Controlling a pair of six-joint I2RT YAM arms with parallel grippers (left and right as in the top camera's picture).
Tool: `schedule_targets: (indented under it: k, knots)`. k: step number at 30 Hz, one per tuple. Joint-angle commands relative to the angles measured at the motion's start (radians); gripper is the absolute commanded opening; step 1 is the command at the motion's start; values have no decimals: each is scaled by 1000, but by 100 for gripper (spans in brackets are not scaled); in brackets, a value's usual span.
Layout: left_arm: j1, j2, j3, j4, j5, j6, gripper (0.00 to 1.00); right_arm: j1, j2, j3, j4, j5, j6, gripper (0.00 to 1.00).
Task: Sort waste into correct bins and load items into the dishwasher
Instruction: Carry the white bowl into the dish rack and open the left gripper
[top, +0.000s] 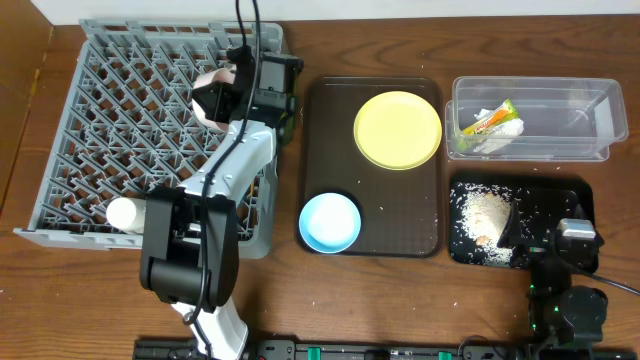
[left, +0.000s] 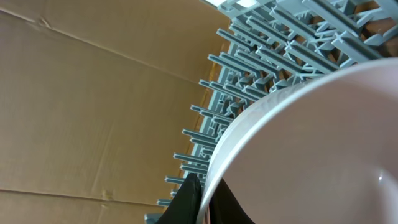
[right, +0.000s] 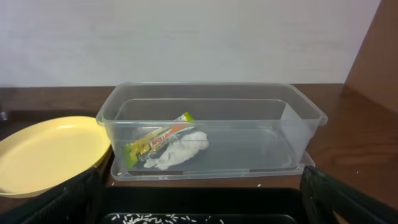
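My left gripper (left: 210, 208) pinches one pink bowl (left: 311, 143) above the rack (left: 249, 81); my right gripper (right: 205, 202) is spread before one clear tub (right: 298, 115).

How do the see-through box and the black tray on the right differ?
The clear tub is see-through with tall walls; the black tray is opaque and shallow. The clear tub holds a snack wrapper and a crumpled napkin; the black tray holds loose crumbs. Both are rectangular, alike in footprint, and sit next to each other.
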Motion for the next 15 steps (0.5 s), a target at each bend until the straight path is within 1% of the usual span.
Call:
schedule_targets:
  k: [1,15]
  knots:
    - [-22,16,-2,0,-59,14,8,-10,-5,-5,2,3,-7,99]
    - [11,16,-2,5,-72,14,8,-10,-5,-5,1,3,-7,99]
